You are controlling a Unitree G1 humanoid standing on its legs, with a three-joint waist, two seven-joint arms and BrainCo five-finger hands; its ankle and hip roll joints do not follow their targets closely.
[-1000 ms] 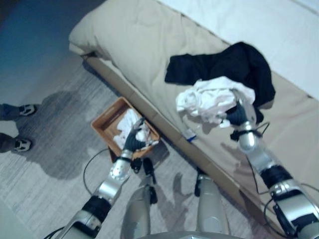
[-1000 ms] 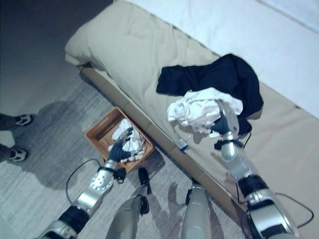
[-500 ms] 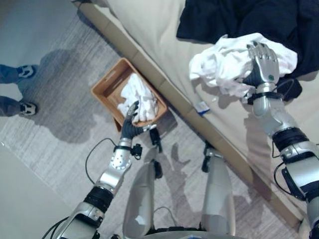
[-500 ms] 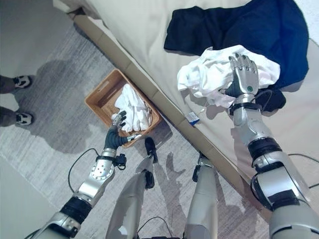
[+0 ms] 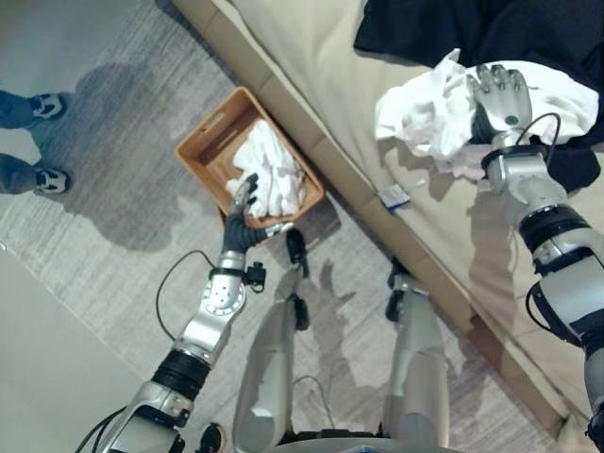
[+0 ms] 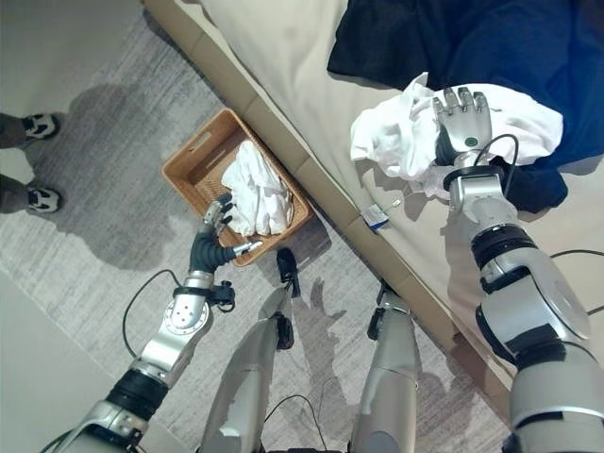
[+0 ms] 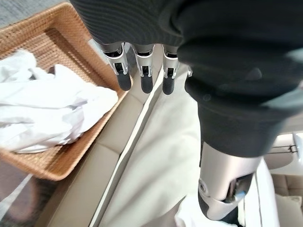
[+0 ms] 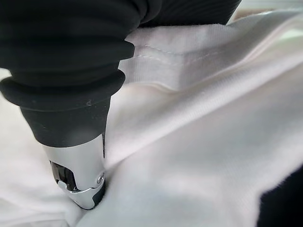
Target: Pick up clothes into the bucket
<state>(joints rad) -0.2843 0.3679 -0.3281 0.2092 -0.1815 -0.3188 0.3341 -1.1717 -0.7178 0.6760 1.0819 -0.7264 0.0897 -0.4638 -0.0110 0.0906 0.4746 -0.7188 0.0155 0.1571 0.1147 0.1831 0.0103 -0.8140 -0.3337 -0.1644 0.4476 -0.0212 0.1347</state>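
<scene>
A brown woven basket [image 5: 209, 140] stands on the grey carpet beside the bed and holds a heap of white clothes [image 5: 272, 176]. My left hand [image 5: 240, 213] hovers at the basket's near corner, open, its fingers [image 7: 143, 71] straight above the rim [image 7: 71, 33]. On the beige bed [image 5: 316, 66] lies a crumpled white garment [image 5: 425, 111], partly over a dark navy garment [image 5: 528, 33]. My right hand [image 5: 500, 92] rests on the white garment, back upward, fingers open. Its thumb [image 8: 78, 182] is pressed into the white folds [image 8: 199, 142].
A person's legs and two shoes [image 5: 45, 104] [image 5: 49, 178] stand on the carpet left of the basket. The bed's padded side rail [image 5: 330, 165] runs diagonally between basket and mattress. A small label [image 5: 394, 196] hangs at the mattress edge.
The whole picture shifted as the camera moved. My left hand drew back from over the basket's clothes to its near corner. My right hand came down onto the white garment and turned back upward.
</scene>
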